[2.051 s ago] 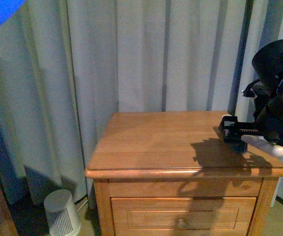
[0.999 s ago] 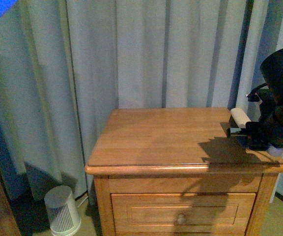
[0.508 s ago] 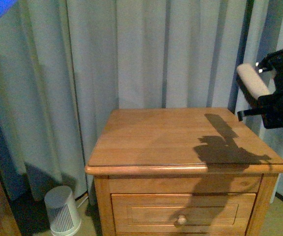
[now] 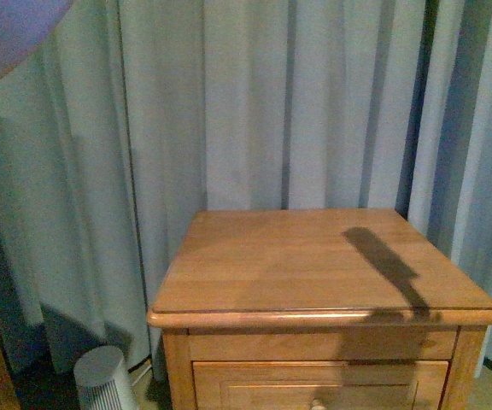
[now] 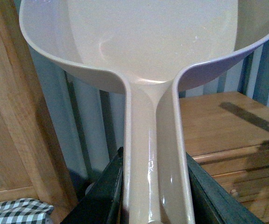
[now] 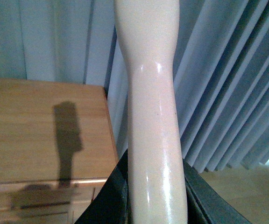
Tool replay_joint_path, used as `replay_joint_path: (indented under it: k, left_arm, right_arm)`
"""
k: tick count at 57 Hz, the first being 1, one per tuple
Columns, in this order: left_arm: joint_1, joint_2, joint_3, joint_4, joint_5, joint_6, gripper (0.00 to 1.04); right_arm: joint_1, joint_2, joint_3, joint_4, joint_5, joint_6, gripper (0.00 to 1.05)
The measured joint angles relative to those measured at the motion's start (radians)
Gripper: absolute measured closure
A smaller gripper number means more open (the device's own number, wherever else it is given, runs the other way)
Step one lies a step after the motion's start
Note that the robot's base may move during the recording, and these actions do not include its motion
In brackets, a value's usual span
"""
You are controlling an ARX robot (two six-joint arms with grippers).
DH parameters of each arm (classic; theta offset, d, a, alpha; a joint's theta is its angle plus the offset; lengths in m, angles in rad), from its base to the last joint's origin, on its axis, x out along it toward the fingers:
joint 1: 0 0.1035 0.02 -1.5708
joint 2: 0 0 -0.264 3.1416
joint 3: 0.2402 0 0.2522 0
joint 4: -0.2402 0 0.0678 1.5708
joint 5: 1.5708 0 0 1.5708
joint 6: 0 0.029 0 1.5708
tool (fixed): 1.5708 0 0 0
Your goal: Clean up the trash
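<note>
Since tissue wad shows nowhere: locate it before sweeping.
Left gripper (image 5: 155, 186): jaws pinch dustpan (image 5: 148, 42) handle; keep pan level.
Right gripper (image 6: 155, 196): jaws pinch cream handle (image 6: 151, 93).
Nightstand (image 4: 254, 265): only a shadow (image 4: 387, 260) on top.

Front view: dim and soft, with a blue-green cast and visible grain. A narrow, fairly sharp shadow (image 4: 391, 269) runs across the nightstand top (image 4: 263, 265) from centre toward 5 o'clock. The curtain (image 4: 272, 102) folds read muddy. At 11 o'clock a pale purple shape (image 4: 7, 34) is fully out of focus.

Left wrist view: the dustpan (image 5: 148, 42) is evenly lit, with faint glare along its stem.

Right wrist view: the cream handle (image 6: 155, 140) is slightly soft and carries small specular spots.
</note>
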Motion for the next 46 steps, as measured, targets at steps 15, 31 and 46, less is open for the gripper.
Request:
replay_joint_path:
  k: [15, 31, 46]
  left_arm:
    - [0.0, 0.0, 0.0, 0.0, 0.0, 0.0, 0.76]
    - [0.0, 0.0, 0.0, 0.0, 0.0, 0.0, 0.76]
    - [0.0, 0.0, 0.0, 0.0, 0.0, 0.0, 0.76]
  right_arm:
    - [0.029, -0.304, -0.14, -0.127, 0.059, 0.047, 0.84]
    - [0.134, -0.496, -0.216, -0.19, 0.155, 0.061, 0.84]
    - [0.159, -0.52, -0.23, -0.179, 0.181, 0.074, 0.84]
